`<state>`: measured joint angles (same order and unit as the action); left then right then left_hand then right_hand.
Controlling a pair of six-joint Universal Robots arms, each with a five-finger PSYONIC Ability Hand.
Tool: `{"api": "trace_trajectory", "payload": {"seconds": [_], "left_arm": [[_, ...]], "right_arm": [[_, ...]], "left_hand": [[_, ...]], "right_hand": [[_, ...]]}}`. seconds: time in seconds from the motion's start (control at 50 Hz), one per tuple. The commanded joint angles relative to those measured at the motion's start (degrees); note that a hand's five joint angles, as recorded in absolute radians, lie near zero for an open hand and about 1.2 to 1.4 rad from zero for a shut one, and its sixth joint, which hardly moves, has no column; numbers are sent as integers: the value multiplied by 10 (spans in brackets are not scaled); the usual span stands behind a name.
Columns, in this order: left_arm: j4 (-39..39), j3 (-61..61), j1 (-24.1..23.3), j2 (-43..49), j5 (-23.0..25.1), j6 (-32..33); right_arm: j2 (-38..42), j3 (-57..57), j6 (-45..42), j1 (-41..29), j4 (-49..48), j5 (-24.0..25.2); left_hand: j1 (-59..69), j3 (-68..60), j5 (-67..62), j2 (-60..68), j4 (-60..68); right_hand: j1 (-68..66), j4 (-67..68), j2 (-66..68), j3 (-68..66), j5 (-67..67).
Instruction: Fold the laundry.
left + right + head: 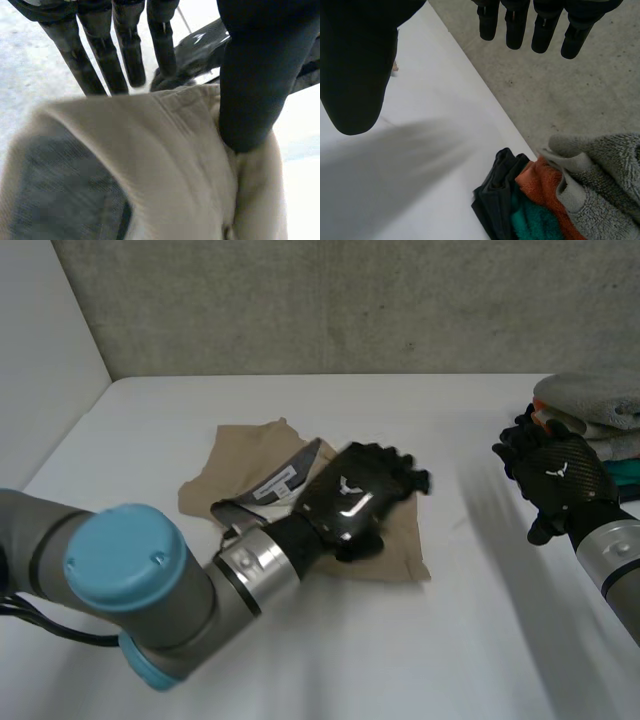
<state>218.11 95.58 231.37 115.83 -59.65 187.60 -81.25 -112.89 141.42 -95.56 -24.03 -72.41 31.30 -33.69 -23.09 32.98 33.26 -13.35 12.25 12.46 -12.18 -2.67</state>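
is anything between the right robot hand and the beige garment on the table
Nothing visible: only bare white table lies between the right robot hand and the beige garment. The left robot hand is over the garment.

l hand (350, 502) over tan garment (245, 455), r hand (560, 480) w/ towel pile (590, 400) beside it.

On my white surface (150, 420): one tan cotton garment (250, 462), one grey terry towel (605, 165), one orange towel (540, 185), one teal towel (535, 221), one charcoal cloth (495, 195).
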Motion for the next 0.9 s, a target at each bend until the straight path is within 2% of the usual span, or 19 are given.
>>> {"api": "trace_trajectory", "payload": {"seconds": [0.02,0.1,0.14,0.16,0.26,0.34,0.36,0.44,0.52,0.64,0.8,0.9], "left_arm": [[-50,-1,21,-83,-32,15],[-80,-2,71,-129,-64,13],[-97,-2,98,-143,-76,14],[-122,-2,131,-148,-85,15],[-168,-5,192,-127,-91,30],[-200,-8,246,-83,-91,86],[-210,-7,267,-69,-91,119],[-224,-5,299,-36,-89,194],[-226,-11,309,5,-84,237],[-226,-23,305,42,-82,246],[-219,-27,275,48,-81,243],[-211,-35,248,62,-82,242]], "right_arm": [[0,7,3,-3,31,0],[-5,21,32,-13,78,0],[-6,32,75,-38,116,1],[-6,38,92,-51,129,1],[-15,62,193,-95,179,1],[-50,63,212,-112,181,0],[-55,63,212,-117,181,1],[-57,64,210,-171,177,4],[-52,70,200,-237,162,3],[7,81,151,-303,121,-18],[121,118,73,-373,43,-152],[138,117,69,-380,0,-171]], "left_hand": [[-36,60,54,-53,-55],[-65,88,82,-81,-84],[-65,88,82,-81,-84],[-80,103,97,-96,-99],[-91,115,109,-108,-111],[-110,134,128,-127,-130],[-110,134,128,-127,-130],[-112,135,129,-128,-131],[-112,135,129,-128,-131],[-112,135,129,-128,-131],[-103,127,121,-120,-123],[-78,102,96,-95,-98]], "right_hand": [[34,-22,-25,22,27],[34,-22,-25,22,27],[34,-22,-25,22,27],[34,-22,-25,22,27],[34,-22,-25,22,27],[34,-22,-25,22,27],[34,-22,-25,22,27],[34,-22,-25,22,27],[34,-22,-25,22,27],[34,-22,-25,22,27],[34,-22,-25,22,27],[34,-22,-25,22,27]]}}
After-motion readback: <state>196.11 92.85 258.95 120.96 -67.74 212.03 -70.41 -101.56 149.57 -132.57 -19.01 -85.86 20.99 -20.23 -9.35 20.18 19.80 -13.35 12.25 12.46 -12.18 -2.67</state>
